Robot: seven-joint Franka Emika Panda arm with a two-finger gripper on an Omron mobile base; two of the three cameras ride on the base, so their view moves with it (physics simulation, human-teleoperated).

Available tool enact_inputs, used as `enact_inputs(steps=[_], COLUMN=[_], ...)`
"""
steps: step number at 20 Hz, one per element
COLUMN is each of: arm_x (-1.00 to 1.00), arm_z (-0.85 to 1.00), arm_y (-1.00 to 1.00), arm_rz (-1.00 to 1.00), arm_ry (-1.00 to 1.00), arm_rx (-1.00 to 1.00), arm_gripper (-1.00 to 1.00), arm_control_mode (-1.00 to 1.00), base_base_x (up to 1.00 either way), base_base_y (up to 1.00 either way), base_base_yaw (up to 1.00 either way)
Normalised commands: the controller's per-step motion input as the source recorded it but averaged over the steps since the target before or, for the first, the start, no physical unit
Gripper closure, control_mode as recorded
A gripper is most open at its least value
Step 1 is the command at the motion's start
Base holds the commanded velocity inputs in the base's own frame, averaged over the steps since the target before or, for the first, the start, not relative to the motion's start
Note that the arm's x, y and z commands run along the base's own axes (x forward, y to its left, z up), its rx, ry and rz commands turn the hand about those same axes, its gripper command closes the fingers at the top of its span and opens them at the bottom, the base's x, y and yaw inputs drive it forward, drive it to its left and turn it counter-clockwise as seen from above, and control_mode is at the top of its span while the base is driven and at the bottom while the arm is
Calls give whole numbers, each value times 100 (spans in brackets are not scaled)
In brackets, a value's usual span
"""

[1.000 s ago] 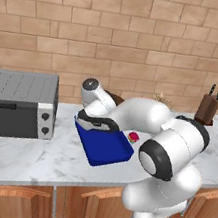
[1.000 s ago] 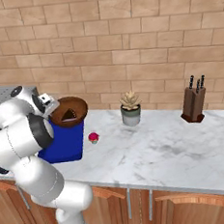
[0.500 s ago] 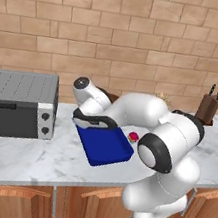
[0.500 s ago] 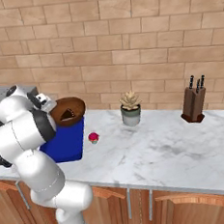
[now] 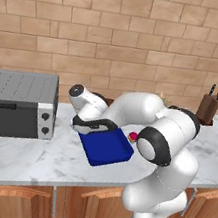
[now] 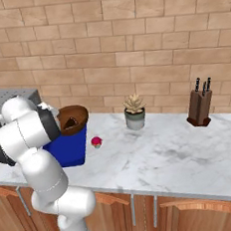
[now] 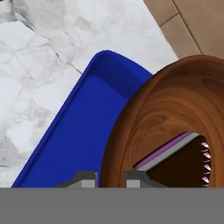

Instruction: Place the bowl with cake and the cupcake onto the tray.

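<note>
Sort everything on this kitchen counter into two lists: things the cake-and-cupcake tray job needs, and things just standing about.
Needed: bowl with cake, cupcake, tray, gripper.
Standing about: toaster oven, potted plant, knife block.

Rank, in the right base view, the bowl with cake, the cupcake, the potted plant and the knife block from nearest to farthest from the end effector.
1. Bowl with cake: at the end effector, raised over the blue tray's far end.
2. Cupcake: on the counter, just right of the tray.
3. Potted plant: farther right, near the wall.
4. Knife block: far right, by the wall.
</note>
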Motion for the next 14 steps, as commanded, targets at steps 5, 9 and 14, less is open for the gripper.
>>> enact_inputs(steps=[5, 9, 14], arm_x=[6, 10, 2], arm_z=[-15, -16, -4], arm_y=[6, 11, 3], arm_rz=[0, 0, 0], arm_ry=[2, 2, 0], arm_rx=[0, 0, 0], arm_gripper=[100, -100, -100], arm_control_mode=[-100, -100, -100], base_base_x=[0, 0, 0], base_base_y=[0, 0, 0], base_base_yaw=[0, 0, 0])
